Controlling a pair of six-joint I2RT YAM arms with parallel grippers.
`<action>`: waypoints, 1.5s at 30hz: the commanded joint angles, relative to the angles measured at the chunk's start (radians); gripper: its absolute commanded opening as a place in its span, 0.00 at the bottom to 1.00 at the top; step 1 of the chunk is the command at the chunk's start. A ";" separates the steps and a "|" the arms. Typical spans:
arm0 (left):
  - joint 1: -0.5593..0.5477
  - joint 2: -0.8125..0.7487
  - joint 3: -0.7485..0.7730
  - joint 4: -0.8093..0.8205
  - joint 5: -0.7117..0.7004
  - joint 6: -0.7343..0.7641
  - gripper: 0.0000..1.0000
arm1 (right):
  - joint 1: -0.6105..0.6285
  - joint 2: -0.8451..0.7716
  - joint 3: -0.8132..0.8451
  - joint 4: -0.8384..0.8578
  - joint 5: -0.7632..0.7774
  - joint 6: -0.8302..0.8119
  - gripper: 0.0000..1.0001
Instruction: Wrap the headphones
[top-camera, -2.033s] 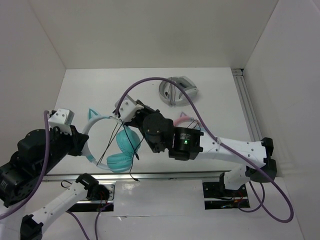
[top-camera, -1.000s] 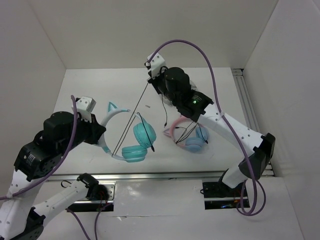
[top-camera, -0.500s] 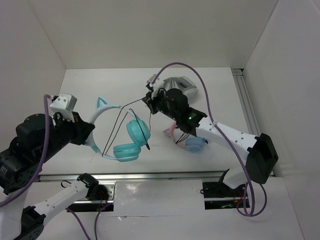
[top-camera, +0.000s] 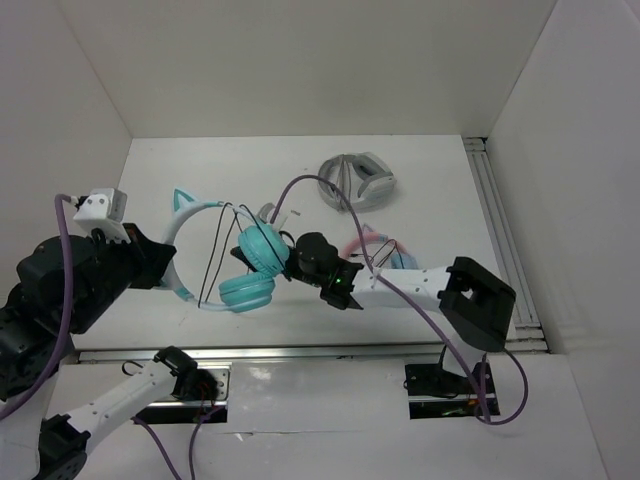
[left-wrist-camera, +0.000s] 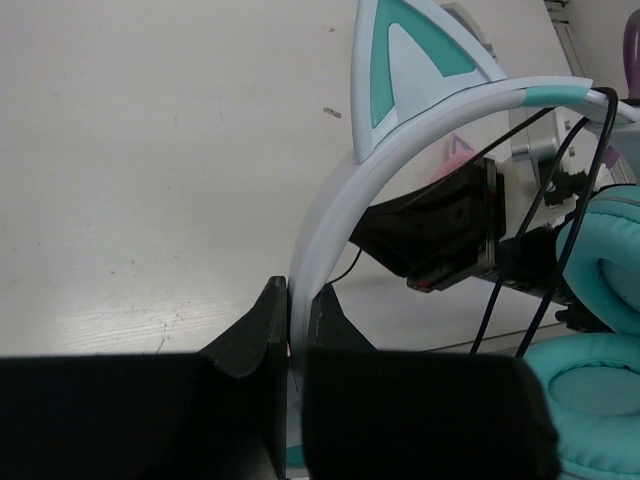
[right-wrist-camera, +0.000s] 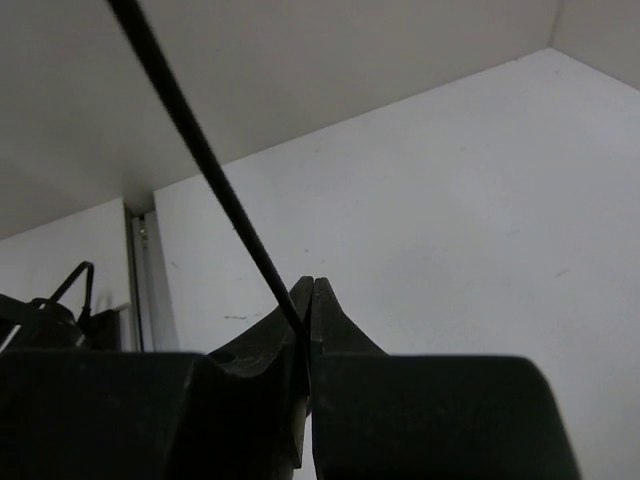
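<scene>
Now that the right gripper (right-wrist-camera: 308, 300), pinched shut on the black cable (right-wrist-camera: 200, 160), has swung nearer, right beside the ear cups (top-camera: 262, 250), another loop seems laid on the headphones (top-camera: 247, 290), held left of centre by the left gripper (left-wrist-camera: 297, 308) clamped on their headband (left-wrist-camera: 330, 220).

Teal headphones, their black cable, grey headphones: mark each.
Teal headphones (top-camera: 262, 248): top view, on the upper ear cup.
Black cable (right-wrist-camera: 205, 160): right wrist view, on the taut stretch mid-frame.
Grey headphones (top-camera: 374, 184): top view, on the right-hand cup.
</scene>
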 joint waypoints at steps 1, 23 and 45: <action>-0.004 -0.004 0.056 0.346 -0.008 -0.127 0.00 | 0.021 0.077 -0.023 0.065 -0.056 0.037 0.06; -0.004 -0.013 0.075 0.320 -0.093 -0.127 0.00 | 0.068 0.231 -0.005 0.125 -0.094 0.077 0.14; -0.004 -0.074 -0.002 0.300 -0.093 -0.117 0.00 | 0.068 0.062 -0.111 0.186 -0.194 0.077 0.33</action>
